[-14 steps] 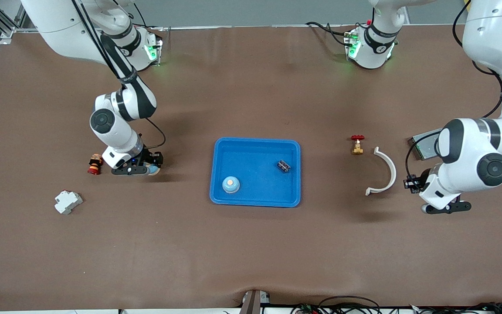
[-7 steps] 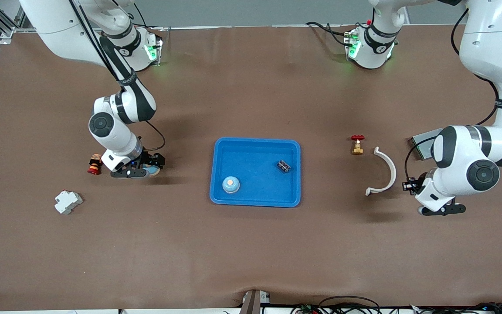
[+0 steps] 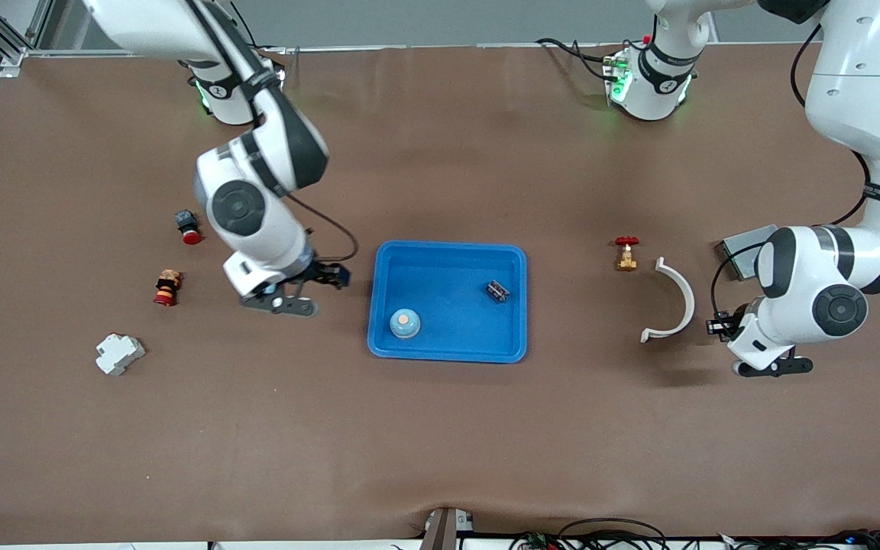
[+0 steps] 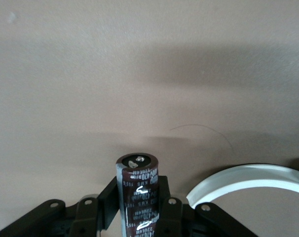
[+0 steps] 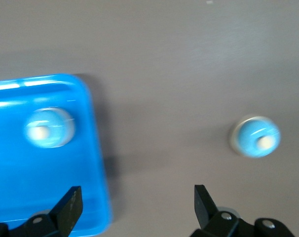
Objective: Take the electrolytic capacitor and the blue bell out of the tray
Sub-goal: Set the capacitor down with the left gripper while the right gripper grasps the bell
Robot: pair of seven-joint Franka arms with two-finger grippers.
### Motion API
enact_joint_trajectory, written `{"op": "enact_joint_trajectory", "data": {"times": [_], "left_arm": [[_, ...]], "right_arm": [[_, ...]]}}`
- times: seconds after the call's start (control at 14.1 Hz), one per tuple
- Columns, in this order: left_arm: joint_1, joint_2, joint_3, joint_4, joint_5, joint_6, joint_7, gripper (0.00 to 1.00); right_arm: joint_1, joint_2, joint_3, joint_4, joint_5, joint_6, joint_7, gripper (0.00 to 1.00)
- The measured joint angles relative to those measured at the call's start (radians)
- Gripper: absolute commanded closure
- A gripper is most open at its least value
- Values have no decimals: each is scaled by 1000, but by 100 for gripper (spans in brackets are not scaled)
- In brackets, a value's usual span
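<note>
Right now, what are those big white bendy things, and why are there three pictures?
They are two robot arms. The big picture looks down from high across the table. The other two come from small cameras on each arm's wrist. The left end effector, over the table beside a white curved piece, is shut on a dark capacitor. The right end effector is open and empty, over the table beside the blue tray. One blue bell sits in the tray with a small dark part. A second bell sits on the table beside the tray.
</note>
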Motion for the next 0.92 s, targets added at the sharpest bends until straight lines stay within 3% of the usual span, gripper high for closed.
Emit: {"op": "enact_joint_trajectory", "data": {"times": [0.28,0.5,0.71,0.78,0.92], "left_arm": [[2,28,0,0,0,6,0,100],[2,44,0,0,0,10,0,100],[2,51,0,0,0,12,0,96],[2,51,0,0,0,12,0,84],[2,51,0,0,0,12,0,14]], "right_arm": [[98,132,0,111,0,60,204,0],[139,257,-5,224,-1,82,262,0],[137,325,-17,267,-1,141,264,0],[137,337,-19,272,-1,151,264,0],[138,348,-19,277,-1,156,264,0]]}}
